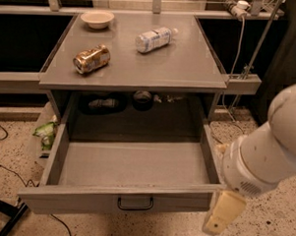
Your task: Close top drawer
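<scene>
The top drawer (136, 164) is a wide grey metal drawer pulled fully out of the cabinet, its inside bare. Its flat front (85, 201) faces me with a small dark loop handle (135, 203) at centre. My gripper (224, 212) hangs at the end of the white arm (269, 150) just off the drawer's front right corner, below the level of its rim. It has two cream-coloured fingers pointing down, one mostly hidden behind the wrist, and touches nothing that I can see.
The grey cabinet top (189, 67) carries a white bowl (97, 19), a plastic bottle (154, 39) lying down and a crushed gold can (91, 59). Dark items (103, 104) lie deep behind the drawer. A green bag (45, 133) and cables lie on the floor at left.
</scene>
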Available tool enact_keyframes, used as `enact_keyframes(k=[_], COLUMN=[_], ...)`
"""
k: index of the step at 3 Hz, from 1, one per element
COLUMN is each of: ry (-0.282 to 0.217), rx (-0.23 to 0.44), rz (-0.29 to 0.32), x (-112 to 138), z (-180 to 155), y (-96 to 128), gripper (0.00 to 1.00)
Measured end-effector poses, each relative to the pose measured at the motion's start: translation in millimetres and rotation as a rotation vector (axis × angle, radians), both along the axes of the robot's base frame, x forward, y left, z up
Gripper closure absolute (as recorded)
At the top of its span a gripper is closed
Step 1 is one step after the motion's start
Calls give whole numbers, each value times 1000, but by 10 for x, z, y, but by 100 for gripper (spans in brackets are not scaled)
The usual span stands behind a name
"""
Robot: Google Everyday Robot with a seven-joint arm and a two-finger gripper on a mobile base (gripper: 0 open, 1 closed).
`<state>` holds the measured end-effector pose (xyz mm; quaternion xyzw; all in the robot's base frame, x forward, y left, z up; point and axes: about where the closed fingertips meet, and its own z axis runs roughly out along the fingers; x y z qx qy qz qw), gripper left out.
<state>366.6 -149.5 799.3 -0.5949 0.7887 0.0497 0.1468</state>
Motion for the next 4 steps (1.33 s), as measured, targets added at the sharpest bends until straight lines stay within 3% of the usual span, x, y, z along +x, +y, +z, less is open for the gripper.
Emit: enact_keyframes(k=[1,2,3,4], ry=[54,95,130,130], rx=[55,118,155,155], rz=[-51,-47,20,20], x=[-309,-504,-564,-564], z=[-576,-1016,-1180,-1164], y=[-4,123,296,296], gripper=[0,0,0,0])
